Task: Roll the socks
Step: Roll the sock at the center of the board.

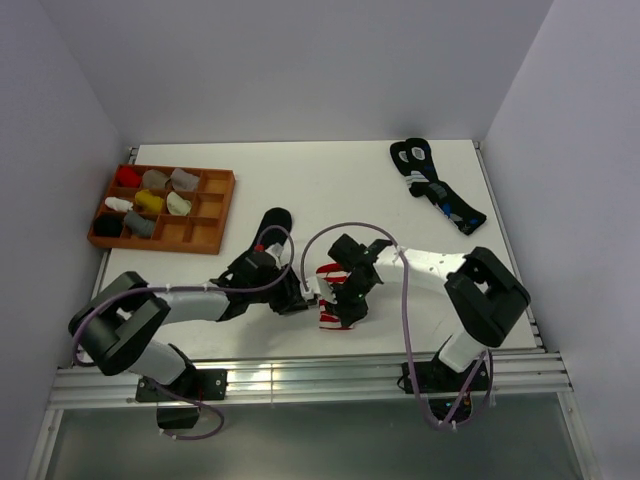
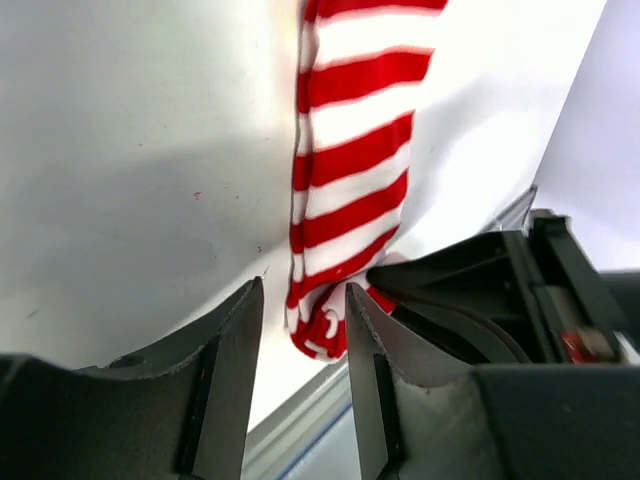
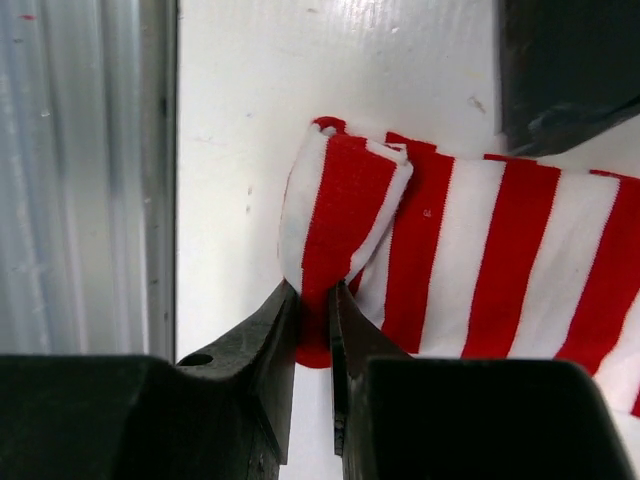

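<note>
The red-and-white striped sock (image 1: 331,318) lies near the table's front edge, between my two grippers. My right gripper (image 1: 346,303) is shut on a folded-over end of it; in the right wrist view the jaws (image 3: 312,290) pinch the fold of the sock (image 3: 470,260). My left gripper (image 1: 306,293) is open at the sock's left side. In the left wrist view its jaws (image 2: 303,290) stand apart, with the sock's bunched end (image 2: 350,170) just beyond the tips, untouched. The plain black sock (image 1: 273,221) lies flat behind the left arm.
An orange compartment tray (image 1: 226,210) with several small sock bundles stands at the back left. Dark socks with white rings and blue marks (image 1: 430,185) lie at the back right. The metal rail of the table's front edge (image 3: 90,180) runs close beside the striped sock.
</note>
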Controlling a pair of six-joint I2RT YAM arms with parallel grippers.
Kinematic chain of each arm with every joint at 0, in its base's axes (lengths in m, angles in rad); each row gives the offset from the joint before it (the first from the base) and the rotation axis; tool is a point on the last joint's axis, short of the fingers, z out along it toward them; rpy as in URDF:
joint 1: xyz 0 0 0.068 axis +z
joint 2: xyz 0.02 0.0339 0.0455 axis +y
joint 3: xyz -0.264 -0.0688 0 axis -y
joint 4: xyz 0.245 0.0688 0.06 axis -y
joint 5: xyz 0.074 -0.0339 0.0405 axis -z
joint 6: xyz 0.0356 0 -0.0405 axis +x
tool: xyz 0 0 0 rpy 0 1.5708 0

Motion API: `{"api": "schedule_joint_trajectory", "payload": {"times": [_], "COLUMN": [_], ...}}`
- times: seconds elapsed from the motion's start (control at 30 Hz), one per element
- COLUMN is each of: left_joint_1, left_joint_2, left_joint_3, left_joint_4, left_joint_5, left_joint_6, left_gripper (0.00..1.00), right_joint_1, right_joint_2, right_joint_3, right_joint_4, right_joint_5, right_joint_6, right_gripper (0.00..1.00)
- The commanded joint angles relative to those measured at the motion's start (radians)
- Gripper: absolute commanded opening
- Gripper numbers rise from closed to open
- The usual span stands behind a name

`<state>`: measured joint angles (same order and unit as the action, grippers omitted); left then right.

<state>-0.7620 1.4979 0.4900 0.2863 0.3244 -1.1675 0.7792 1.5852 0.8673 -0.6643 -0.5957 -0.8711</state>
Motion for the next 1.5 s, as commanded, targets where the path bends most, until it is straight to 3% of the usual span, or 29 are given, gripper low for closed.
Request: {"api": "schedule_joint_trajectory", "payload": {"times": [0.0, 0.2, 0.4, 0.67, 0.87, 1.17, 1.47], "left_joint_1": [-0.028, -0.169, -0.243, -0.339, -0.425, -0.450, -0.450], "left_joint_2": [-0.102, -0.172, -0.211, -0.288, -0.277, -0.110, 0.016], "left_joint_3": [-0.031, 0.010, -0.080, -0.197, -0.162, -0.034, 0.024], "left_joint_4": [0.040, -0.071, 0.062, 0.255, 0.287, 0.283, 0.327], "left_joint_5": [-0.160, -0.392, -0.469, -0.548, -0.605, -0.561, -0.506], "left_joint_6": [0.028, 0.159, 0.198, 0.310, 0.460, 0.655, 0.750], "left_gripper": [0.44, 0.45, 0.49, 0.49, 0.48, 0.50, 0.52], "right_joint_1": [-0.035, -0.081, -0.135, -0.169, -0.179, -0.185, -0.190], "right_joint_2": [0.074, 0.232, 0.366, 0.449, 0.519, 0.565, 0.595], "right_joint_3": [0.087, 0.235, 0.366, 0.443, 0.498, 0.509, 0.512], "right_joint_4": [-0.183, -0.363, -0.469, -0.483, -0.546, -0.587, -0.630], "right_joint_5": [-0.081, -0.150, -0.168, -0.170, -0.182, -0.174, -0.205], "right_joint_6": [-0.068, -0.130, -0.131, -0.078, -0.077, -0.086, -0.123], "right_gripper": [0.14, 0.15, 0.15, 0.15, 0.15, 0.15, 0.15]}}
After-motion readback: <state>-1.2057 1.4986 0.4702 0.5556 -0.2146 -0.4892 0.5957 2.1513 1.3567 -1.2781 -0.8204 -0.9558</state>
